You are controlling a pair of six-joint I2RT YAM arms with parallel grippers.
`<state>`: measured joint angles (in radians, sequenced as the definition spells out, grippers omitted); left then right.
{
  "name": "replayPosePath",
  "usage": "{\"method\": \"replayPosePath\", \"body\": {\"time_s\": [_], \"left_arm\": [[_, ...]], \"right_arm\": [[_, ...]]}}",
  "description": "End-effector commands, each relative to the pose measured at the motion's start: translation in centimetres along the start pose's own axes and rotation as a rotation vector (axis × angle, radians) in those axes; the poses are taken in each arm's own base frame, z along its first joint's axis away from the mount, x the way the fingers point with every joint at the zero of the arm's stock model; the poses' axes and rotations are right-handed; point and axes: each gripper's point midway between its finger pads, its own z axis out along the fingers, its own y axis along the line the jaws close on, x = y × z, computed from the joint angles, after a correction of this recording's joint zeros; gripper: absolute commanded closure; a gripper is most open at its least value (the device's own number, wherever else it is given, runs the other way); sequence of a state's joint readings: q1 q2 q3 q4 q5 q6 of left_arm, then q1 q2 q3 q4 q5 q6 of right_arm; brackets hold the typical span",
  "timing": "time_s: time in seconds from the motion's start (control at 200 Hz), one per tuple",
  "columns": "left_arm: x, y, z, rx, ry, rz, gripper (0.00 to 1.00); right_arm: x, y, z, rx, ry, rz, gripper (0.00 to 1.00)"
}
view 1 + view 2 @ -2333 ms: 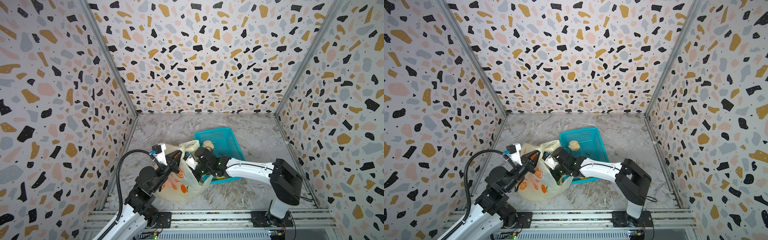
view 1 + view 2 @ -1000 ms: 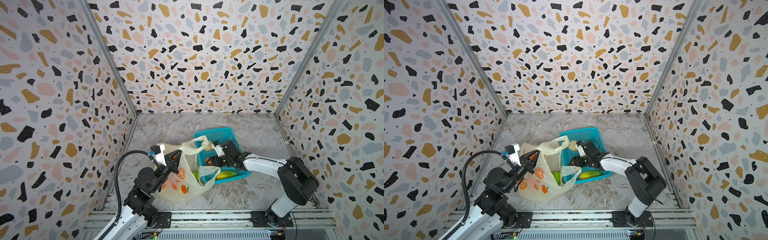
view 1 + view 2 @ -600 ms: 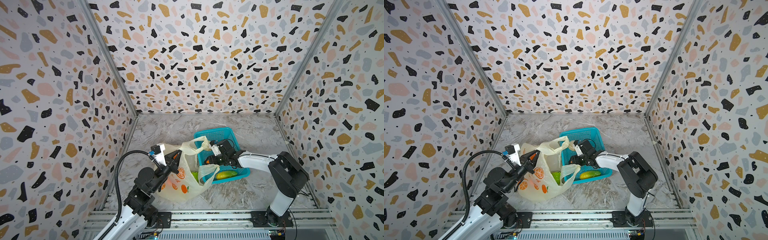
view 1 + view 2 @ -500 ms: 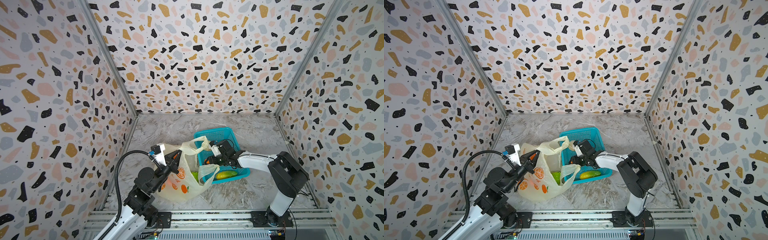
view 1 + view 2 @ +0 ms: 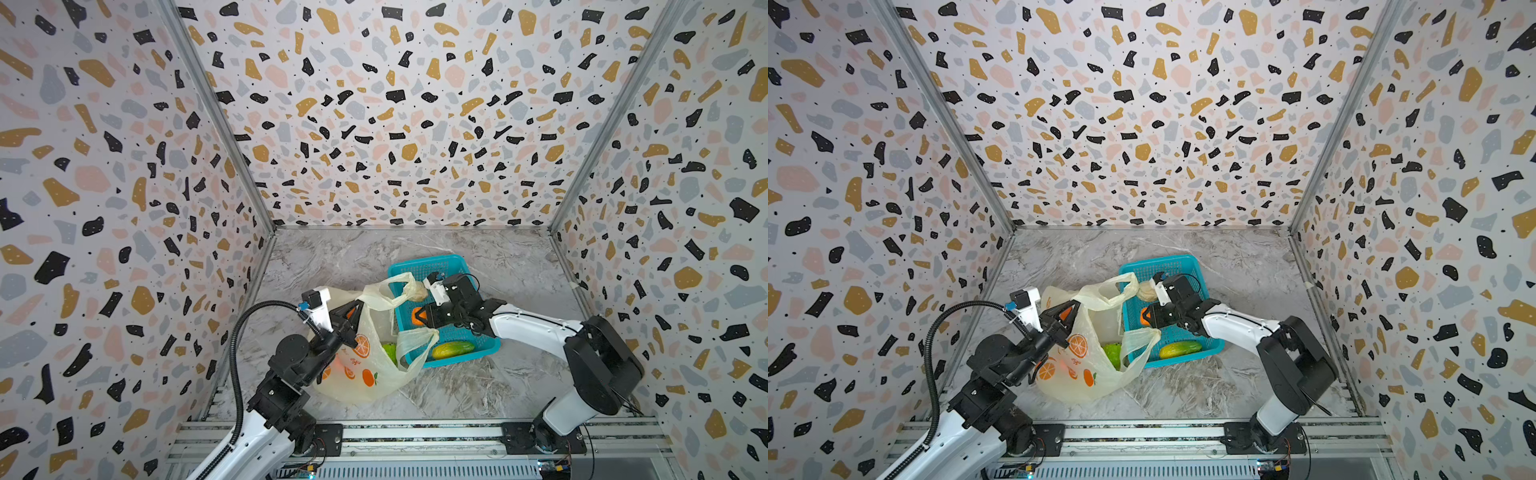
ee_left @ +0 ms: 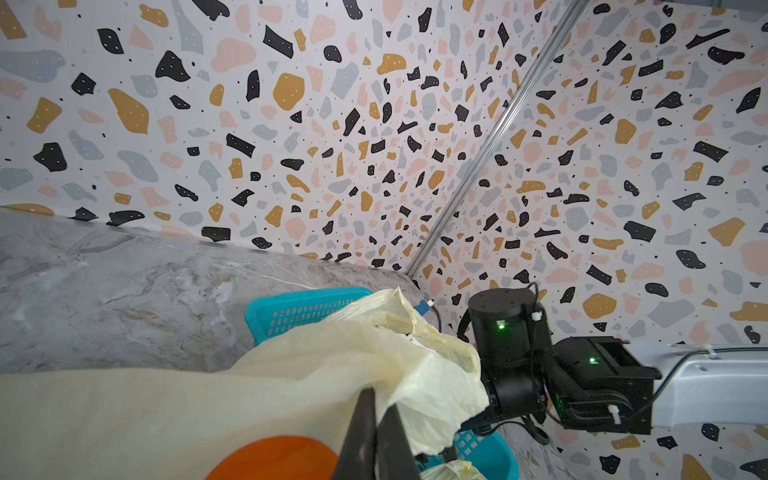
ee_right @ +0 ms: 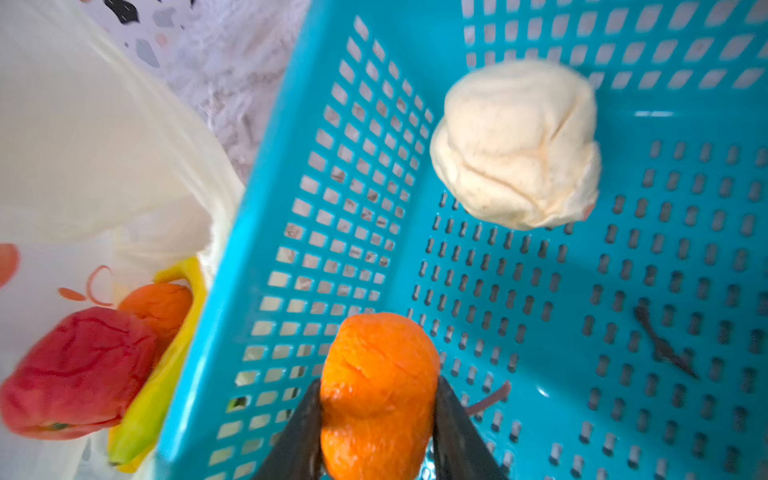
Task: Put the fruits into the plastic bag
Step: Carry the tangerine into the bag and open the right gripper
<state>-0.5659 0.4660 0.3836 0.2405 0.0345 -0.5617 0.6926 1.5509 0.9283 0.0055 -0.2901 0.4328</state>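
The right pincer (image 7: 376, 384) pinches the small orange (image 7: 374, 353) inside the teal basket (image 7: 291, 166), where the beige knobbly ball (image 7: 515, 145) and green elongated fruit (image 5: 453, 350) also wait. Just beside the basket, the left pincer (image 6: 376, 405), pressed together on the plastic bag (image 5: 361, 390), holds its rim up; the red piece (image 7: 79, 370), banana (image 7: 166, 353) and green round fruit (image 5: 388, 353) lie inside, so the job looks about half done. The bag's orange characters are too small to read.

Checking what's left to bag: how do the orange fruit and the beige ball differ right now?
The orange fruit is bright orange; the beige ball is pale cream and creased. The orange fruit sits clamped in the right hand; the beige ball lies loose, untouched. Both are inside the teal basket.
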Motion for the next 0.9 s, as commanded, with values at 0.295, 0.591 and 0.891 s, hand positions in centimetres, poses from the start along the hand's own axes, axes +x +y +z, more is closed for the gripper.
{"method": "replayPosePath", "body": {"time_s": [0.295,0.591,0.891], "left_arm": [[-0.4,-0.1,-0.1,0.015,-0.030,0.000,1.00],[-0.4,-0.2,-0.2,0.018,-0.032,0.001,1.00],[-0.4,-0.1,-0.3,0.013,-0.034,0.001,1.00]], "right_arm": [[-2.3,8.9,-4.3,-0.244,-0.086,-0.137,0.69],[1.4,15.7,-1.3,-0.396,0.068,-0.312,0.67],[7.3,15.7,1.5,-0.399,0.308,-0.342,0.38]]}}
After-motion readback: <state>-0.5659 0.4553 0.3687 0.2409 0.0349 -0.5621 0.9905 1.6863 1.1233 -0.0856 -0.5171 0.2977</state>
